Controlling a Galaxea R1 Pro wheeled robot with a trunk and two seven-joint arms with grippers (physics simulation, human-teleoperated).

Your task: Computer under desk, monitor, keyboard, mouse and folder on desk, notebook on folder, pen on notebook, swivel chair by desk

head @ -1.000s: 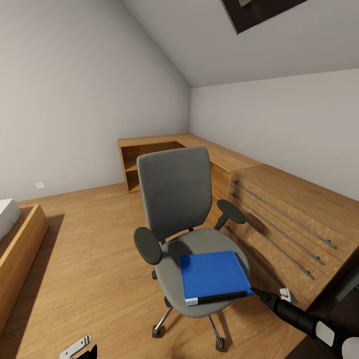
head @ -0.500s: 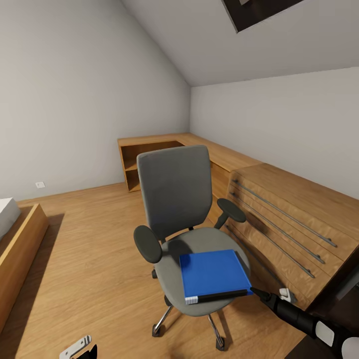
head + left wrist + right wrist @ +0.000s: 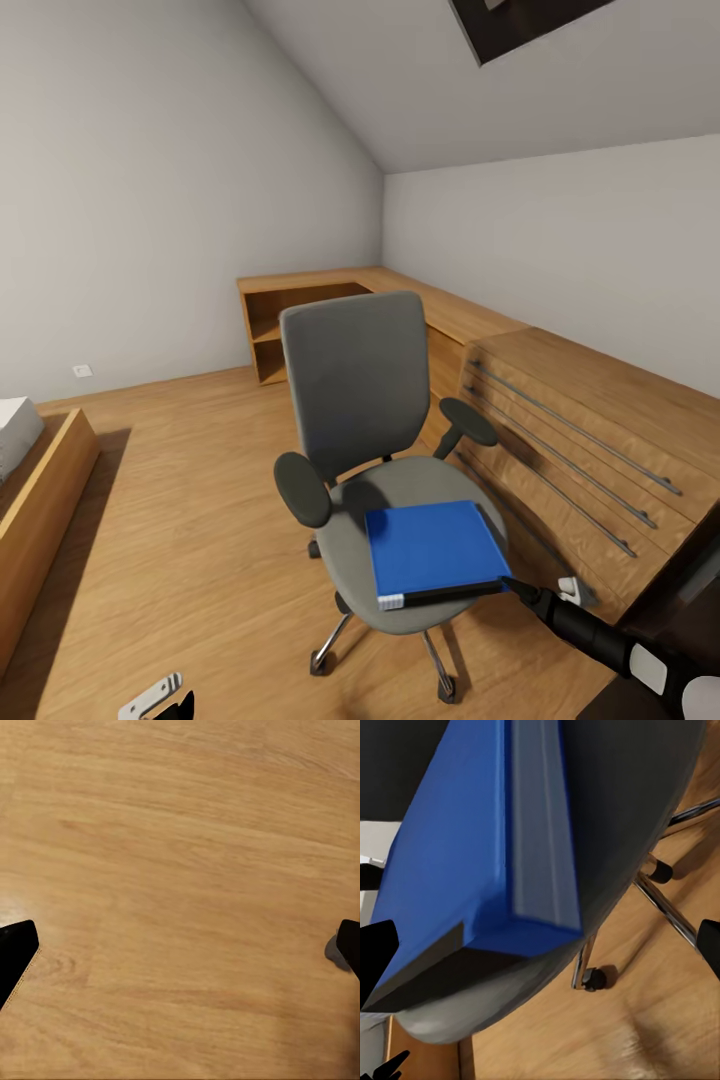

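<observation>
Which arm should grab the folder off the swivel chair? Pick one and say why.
Right. The right gripper is at the near corner of the blue folder on the swivel chair seat, jaws open. The left gripper hangs open over bare wooden floor, away from the chair.

Your head camera looks forward and down across the room from above the chair (image 3: pixel 385 470), taking in the wooden floor (image 3: pixel 180 520) and the long desk (image 3: pixel 560 400) at the right. Your right wrist camera sits very close to the blue folder (image 3: pixel 472 855) on the chair seat, sharing both with the head view. Your left wrist camera faces straight down at bare floor, close.
</observation>
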